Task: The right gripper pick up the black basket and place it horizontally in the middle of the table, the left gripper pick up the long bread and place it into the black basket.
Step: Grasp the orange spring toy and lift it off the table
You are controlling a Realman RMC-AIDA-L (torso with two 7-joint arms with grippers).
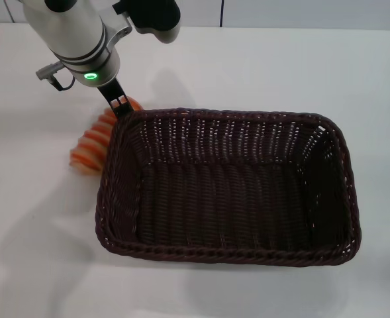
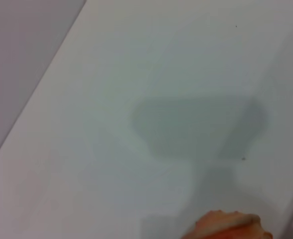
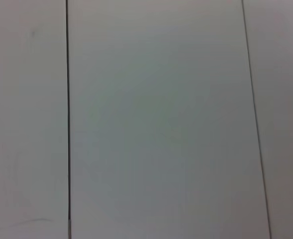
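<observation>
I see the black basket (image 1: 228, 187) lying lengthwise mid-table (image 1: 36, 265), so that step looks done. My left gripper (image 1: 117, 103) hangs over the long bread (image 1: 95, 140), which rests just beside the basket's left wall, presumably lining up a grab; I cannot tell how its jaws stand. The right gripper is out of sight.

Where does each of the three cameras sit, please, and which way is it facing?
Head view: up on the robot, looking forward and down at the table, black basket and long bread; the left arm and left claw show.
Left wrist view: on the left arm, facing the tabletop and the bread's end; no claw shows.
Right wrist view: on the right arm, facing pale panels; no arm shows.
Shared: head and left wrist views both show bread and table.
</observation>
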